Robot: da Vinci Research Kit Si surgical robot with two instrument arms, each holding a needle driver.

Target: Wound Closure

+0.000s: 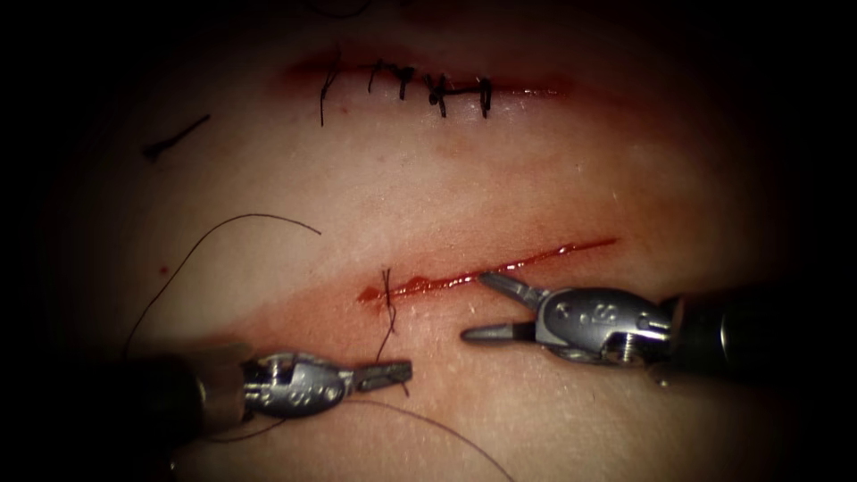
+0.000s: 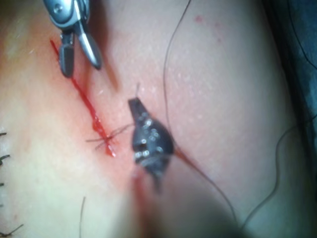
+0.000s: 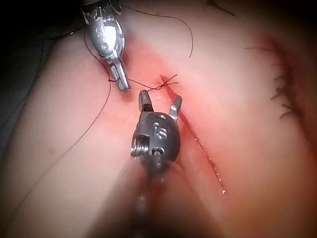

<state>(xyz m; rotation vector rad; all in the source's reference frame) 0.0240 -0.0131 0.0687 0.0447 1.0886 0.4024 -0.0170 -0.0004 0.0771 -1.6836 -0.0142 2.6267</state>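
While left tool grips thread, right tool agape, empty.

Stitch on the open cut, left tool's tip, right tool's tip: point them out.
Stitch [image 1: 388, 290], endoscope view: thread crossing the cut.
Left tool [image 1: 386, 373], endoscope view: shut end effector holding thread.
Right tool [image 1: 489, 308], endoscope view: between open end effector tips.

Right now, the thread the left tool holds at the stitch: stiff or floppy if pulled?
Likely floppy: the thread lies in loose curves on the tissue. Probably light and fine. The left tool is shut on it; the right tool is open, holding nothing.
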